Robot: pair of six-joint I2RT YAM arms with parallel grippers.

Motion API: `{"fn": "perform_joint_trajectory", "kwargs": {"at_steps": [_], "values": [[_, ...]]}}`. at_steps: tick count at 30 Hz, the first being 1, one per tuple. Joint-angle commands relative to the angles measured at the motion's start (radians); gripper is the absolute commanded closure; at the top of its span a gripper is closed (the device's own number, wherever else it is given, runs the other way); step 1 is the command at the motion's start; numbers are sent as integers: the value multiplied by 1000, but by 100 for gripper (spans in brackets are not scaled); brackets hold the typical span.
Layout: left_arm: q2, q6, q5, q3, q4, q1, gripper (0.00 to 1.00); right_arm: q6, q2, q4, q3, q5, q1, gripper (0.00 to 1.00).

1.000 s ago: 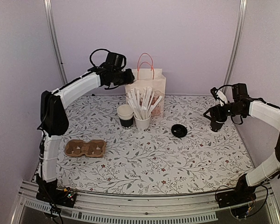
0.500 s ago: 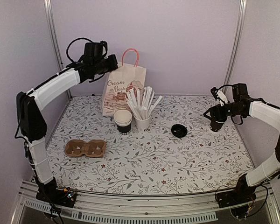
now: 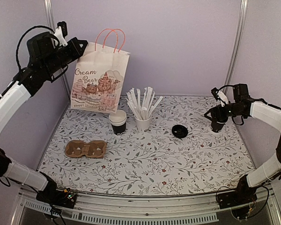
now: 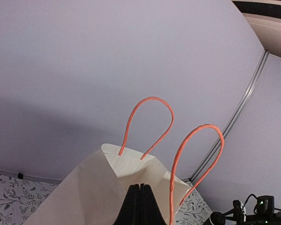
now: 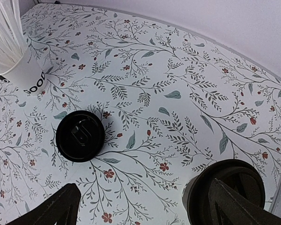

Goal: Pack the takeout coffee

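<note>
The coffee [image 3: 218,126] stood on the tabletop [image 3: 154,164] at the right edge of the top view. In the right wrist view it sat in the lower right corner, close against one of the right fingers [image 5: 56,211] and partly hidden by it. These fingers were spread wide and gripped nothing. Its top looked dark; whether a lid was seated could not be told. A loose lid [image 3: 180,131] lay well apart, toward centre frame.

Hazards, as judged:

1. Off-centre grasp. The coffee was not midway between the fingers. Closing from this position could push it sideways or tip it.
2. Spill. If the top was not sealed, any tilt during transfer would release liquid.
3. Bag slip. The left fingers [image 4: 133,211] were closed on the top edge of the bag [image 3: 100,79], which hung tilted in the upper left of the top view. A narrow pinch on paper could slip or tear.
4. Collision. The bag's lower corner hung near the cup stack [image 3: 118,123] and the stick cup [image 3: 143,123]; lowering there could knock them over.
</note>
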Motion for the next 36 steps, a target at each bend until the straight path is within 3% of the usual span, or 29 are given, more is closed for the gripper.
{"fn": "perform_joint_trajectory", "kwargs": {"at_steps": [1,9,17,22,29,32,36], "values": [[-102,-7,130,-87,22,-52,100,-8,13,9,-4,6,0,1],[-278,-30,95,-199,14,-305,100,-9,29,10,-1,14,0,1],[-382,-164,171,-371,93,-379,100,-3,31,8,-1,1,0,1],[-423,-202,115,-466,149,-452,100,-5,33,9,-1,2,0,1],[-394,-239,-112,-737,522,-638,100,-8,49,3,4,-3,0,1],[-324,-253,-159,-808,662,-687,100,-8,46,5,2,-2,0,1],[-220,-269,-198,-909,969,-742,100,-8,50,2,3,-8,0,1]]}}
